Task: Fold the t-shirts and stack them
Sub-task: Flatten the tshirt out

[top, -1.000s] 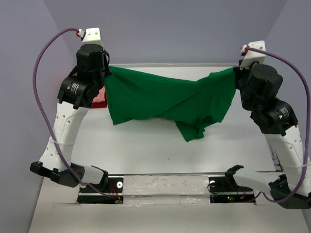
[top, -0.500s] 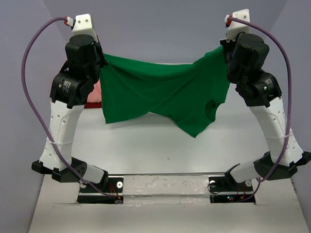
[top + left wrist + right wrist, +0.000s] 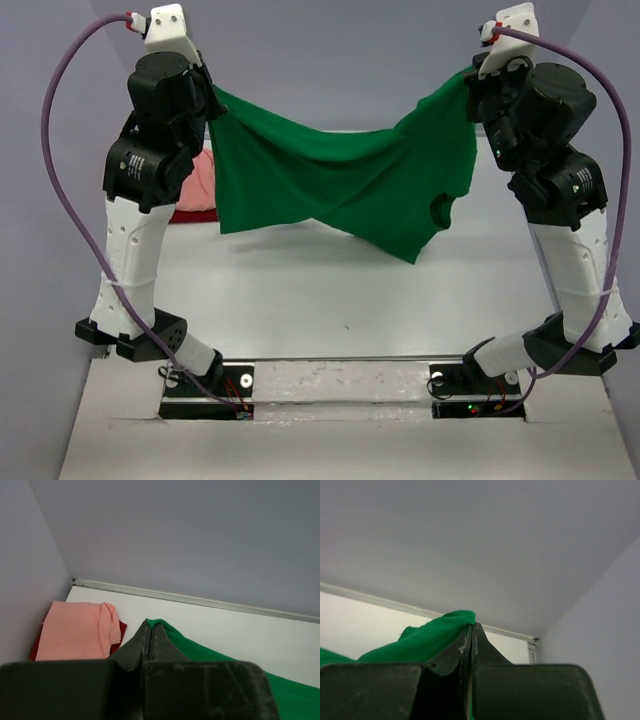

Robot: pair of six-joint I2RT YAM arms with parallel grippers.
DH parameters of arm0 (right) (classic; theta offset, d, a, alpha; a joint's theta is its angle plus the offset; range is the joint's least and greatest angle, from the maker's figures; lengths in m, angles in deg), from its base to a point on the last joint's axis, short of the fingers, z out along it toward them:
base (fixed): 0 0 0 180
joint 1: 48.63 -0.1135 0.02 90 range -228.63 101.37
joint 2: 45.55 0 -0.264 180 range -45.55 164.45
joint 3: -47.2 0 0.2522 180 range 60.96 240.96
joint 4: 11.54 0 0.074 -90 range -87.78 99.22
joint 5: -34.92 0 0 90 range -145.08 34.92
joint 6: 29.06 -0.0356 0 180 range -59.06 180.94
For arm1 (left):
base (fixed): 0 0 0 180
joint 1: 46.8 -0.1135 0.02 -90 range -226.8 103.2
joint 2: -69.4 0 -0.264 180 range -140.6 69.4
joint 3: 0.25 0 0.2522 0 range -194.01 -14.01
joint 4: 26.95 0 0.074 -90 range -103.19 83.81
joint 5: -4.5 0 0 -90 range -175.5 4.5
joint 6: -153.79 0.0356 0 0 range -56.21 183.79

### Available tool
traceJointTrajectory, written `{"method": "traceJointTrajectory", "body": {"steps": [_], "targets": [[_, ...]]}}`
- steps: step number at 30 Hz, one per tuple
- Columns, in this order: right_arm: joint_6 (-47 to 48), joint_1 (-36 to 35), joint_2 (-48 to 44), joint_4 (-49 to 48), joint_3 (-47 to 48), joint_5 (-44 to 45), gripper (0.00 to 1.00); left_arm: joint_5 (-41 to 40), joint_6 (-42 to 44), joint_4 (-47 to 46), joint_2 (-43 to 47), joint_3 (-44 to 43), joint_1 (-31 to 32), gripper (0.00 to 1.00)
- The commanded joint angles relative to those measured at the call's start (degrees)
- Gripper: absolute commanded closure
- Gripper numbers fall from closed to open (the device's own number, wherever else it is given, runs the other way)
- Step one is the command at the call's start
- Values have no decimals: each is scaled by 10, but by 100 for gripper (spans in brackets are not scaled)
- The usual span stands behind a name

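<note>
The bright green t-shirt [image 3: 340, 190] hangs in the air between both arms, sagging in the middle, its lower edge off the table. My left gripper [image 3: 213, 98] is shut on its left corner, and the green cloth [image 3: 172, 637] shows at the closed tips [image 3: 151, 627]. My right gripper [image 3: 468, 88] is shut on the shirt's right corner, where the green cloth [image 3: 435, 635] bunches over the closed tips [image 3: 471, 627]. A folded salmon pink t-shirt [image 3: 75, 630] lies on a dark red t-shirt [image 3: 121, 628] at the table's back left corner [image 3: 200, 185].
The white table [image 3: 330, 300] is walled by grey panels at the back and both sides. The arm bases and a black mounting rail [image 3: 340, 385] sit at the near edge.
Both arms have risen, lifting the green t-shirt higher off the table. The right arm swung up the most. The shirt's lower tail now hangs free.
</note>
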Motion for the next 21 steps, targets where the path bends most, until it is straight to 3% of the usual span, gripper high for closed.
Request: {"method": "traceJointTrajectory", "body": {"steps": [1,4,13,21], "targets": [[-38,30,9,33,7,-274,100,17,18,-41,-13,-21,-5,100],[-80,83,37,37,1,-371,100,29,20,-46,-21,-26,-15,100],[-169,213,60,11,-31,-233,100,70,13,-48,-53,-31,-50,100],[-148,226,58,4,-45,-180,100,96,13,-52,-81,-54,-68,100]]}}
